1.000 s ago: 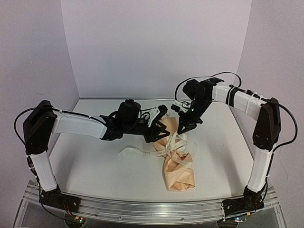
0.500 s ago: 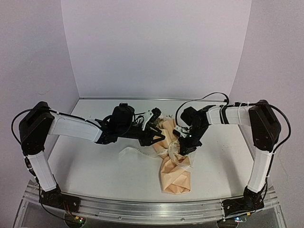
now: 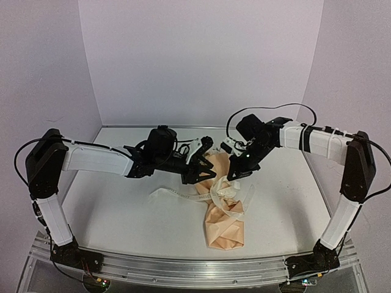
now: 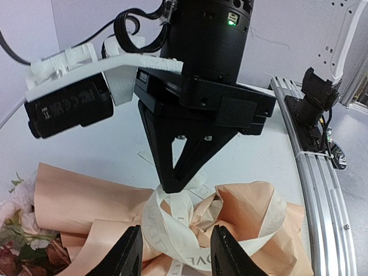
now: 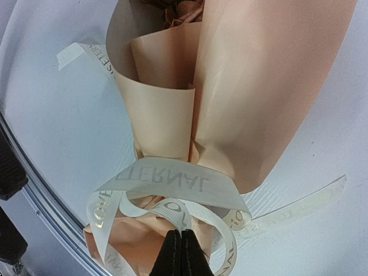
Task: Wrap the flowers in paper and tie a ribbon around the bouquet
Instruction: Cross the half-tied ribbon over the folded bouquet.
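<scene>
The bouquet lies on the white table, its tan paper (image 3: 225, 223) cone narrow end toward the near edge. A cream ribbon (image 3: 183, 194) is looped round the cone's waist, one tail trailing left. My right gripper (image 3: 234, 176) is shut on a strand of the ribbon (image 5: 167, 184) just above the cone (image 5: 259, 86); its black tips (image 4: 172, 185) pinch the loop. My left gripper (image 4: 178, 256) is open, its fingers (image 4: 129, 253) pointing toward the ribbon loop (image 4: 172, 230) from the left. Flowers (image 4: 11, 247) peek from the wide end.
An aluminium rail (image 3: 195, 268) runs along the near table edge, with the right arm's base (image 4: 316, 98) bolted to it. Lilac walls close off the back and both sides. A loose ribbon tail (image 5: 299, 207) lies flat on the table beside the cone.
My right gripper dipped toward the near edge, then came back up and away, keeping the ribbon pinched. The bouquet slid slightly nearer. The left gripper shifted a little and stays open.
</scene>
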You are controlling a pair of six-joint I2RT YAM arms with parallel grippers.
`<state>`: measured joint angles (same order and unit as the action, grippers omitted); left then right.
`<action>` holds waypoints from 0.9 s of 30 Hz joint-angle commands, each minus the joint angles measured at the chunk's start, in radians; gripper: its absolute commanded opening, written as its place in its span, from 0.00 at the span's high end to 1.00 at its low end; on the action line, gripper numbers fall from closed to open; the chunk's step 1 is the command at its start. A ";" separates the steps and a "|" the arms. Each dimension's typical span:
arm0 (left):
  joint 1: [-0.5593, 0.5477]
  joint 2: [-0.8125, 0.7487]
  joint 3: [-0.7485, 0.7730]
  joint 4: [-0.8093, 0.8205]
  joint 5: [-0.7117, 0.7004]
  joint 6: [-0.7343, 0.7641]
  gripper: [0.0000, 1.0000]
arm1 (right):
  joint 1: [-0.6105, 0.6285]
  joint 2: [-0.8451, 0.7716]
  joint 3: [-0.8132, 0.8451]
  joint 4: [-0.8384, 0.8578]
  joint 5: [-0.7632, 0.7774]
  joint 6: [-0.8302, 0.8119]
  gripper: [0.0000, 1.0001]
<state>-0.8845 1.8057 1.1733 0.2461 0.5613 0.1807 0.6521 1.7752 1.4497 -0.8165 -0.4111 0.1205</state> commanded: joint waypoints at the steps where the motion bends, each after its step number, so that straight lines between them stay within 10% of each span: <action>1: 0.000 0.041 0.077 -0.028 0.049 0.092 0.57 | -0.002 -0.012 0.068 -0.086 -0.062 0.016 1.00; 27: -0.001 0.207 0.218 -0.064 0.167 0.073 0.63 | -0.001 -0.038 0.076 -0.093 -0.138 0.014 1.00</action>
<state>-0.8845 1.9987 1.3393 0.1879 0.6836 0.2732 0.6514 1.7752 1.5002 -0.9035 -0.5449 0.1426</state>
